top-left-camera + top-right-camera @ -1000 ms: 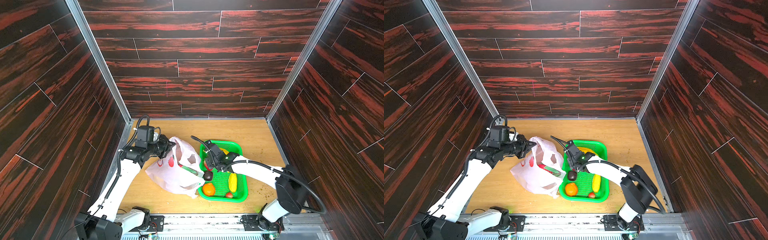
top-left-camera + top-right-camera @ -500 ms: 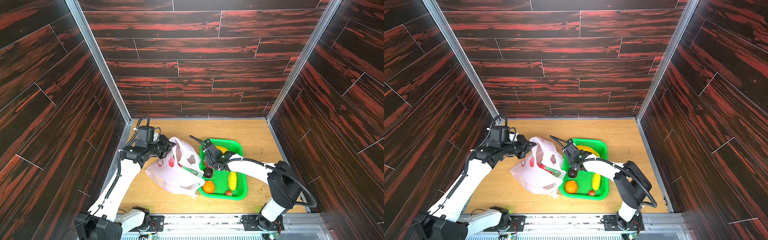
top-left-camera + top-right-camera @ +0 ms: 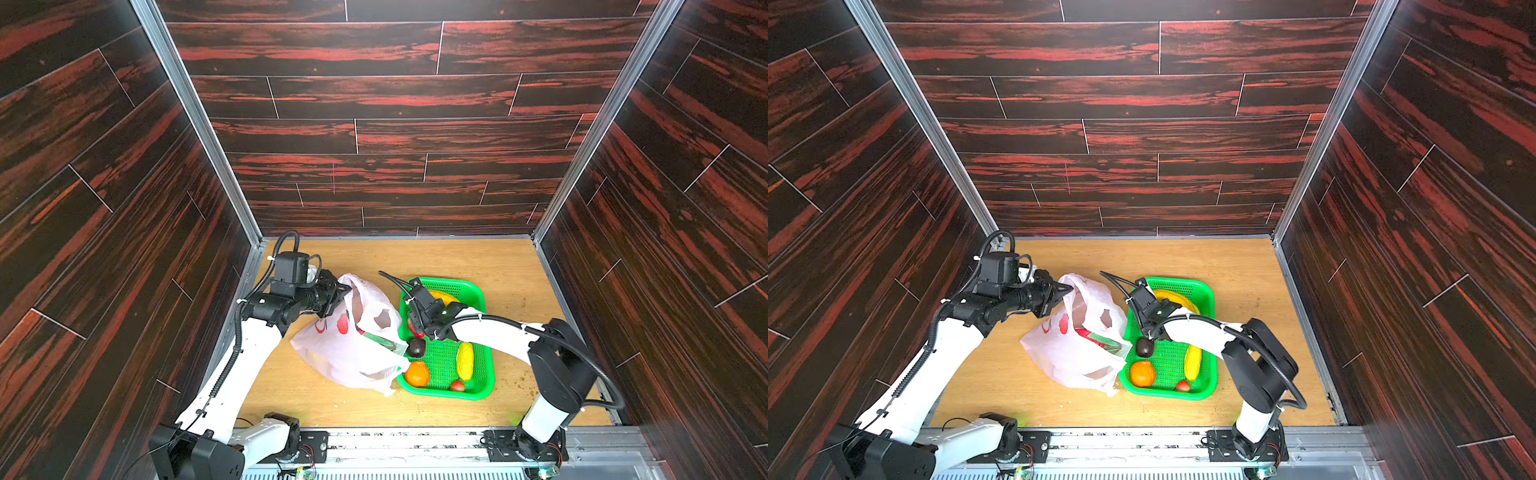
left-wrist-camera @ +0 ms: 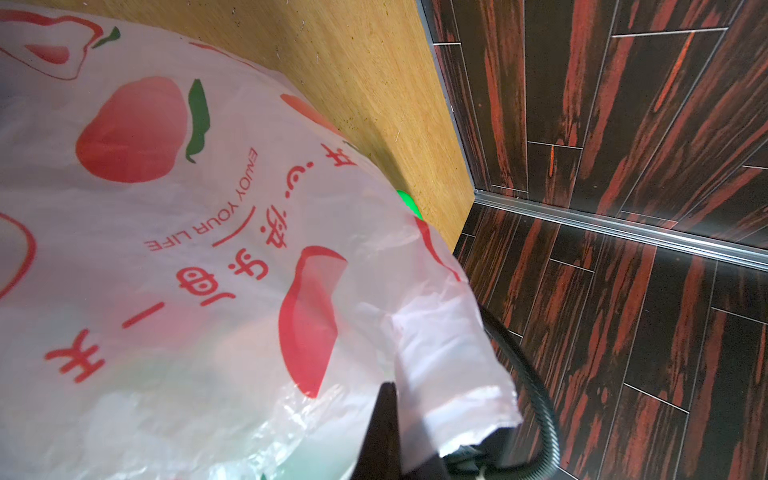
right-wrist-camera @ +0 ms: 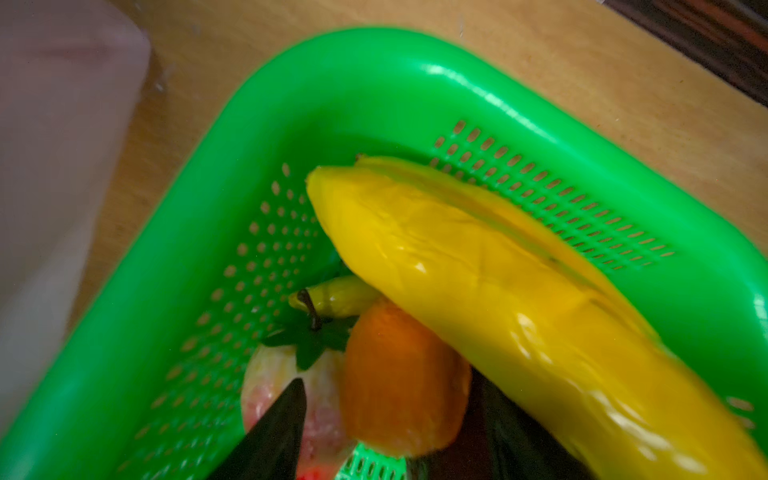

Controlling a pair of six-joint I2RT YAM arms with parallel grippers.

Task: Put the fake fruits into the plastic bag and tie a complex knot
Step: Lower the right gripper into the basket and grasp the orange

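walls [image 3: 395, 137]: dark red-streaked wood planks | corner strips [image 3: 199, 124]: silver metal | floor [image 3: 478, 257]: light wood, evenly lit

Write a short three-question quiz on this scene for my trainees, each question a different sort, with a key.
1. True or false: the left hand is shut on the thin translucent whitish-pink plastic bag.
2. Which lies in the green mesh plastic basket? A. blue cup B. dark purple toy ball C. metal spoon
3. Fill in: in both top views the bag lies to the basket's ___.
Key: 1 true; 2 B; 3 left.
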